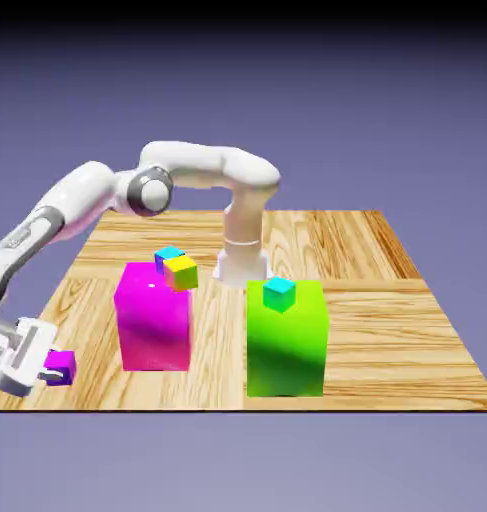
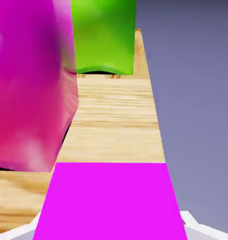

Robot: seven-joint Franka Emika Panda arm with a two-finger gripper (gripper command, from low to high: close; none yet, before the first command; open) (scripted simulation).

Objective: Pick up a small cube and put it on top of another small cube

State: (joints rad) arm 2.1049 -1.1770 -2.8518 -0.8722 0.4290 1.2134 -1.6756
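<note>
One small purple cube (image 1: pixel 60 368) sits clamped in the end effector (image 1: pixel 49 375); it looks light, stiff and smooth-faced, best pinched squarely across opposite sides.

Purple cube (image 1: pixel 60 367) at gripper (image 1: pixel 45 372), near left; yellow cube (image 1: pixel 181 273) + blue cube (image 1: pixel 169 257) by magenta block (image 1: pixel 155 320) top; cyan cube (image 1: pixel 279 293) w/ green block (image 1: pixel 287 345), right.

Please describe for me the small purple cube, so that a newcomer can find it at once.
Find the large magenta block. In the exterior view, the small purple cube is left of it, in the pincer. The other small cubes aren't purple.
</note>
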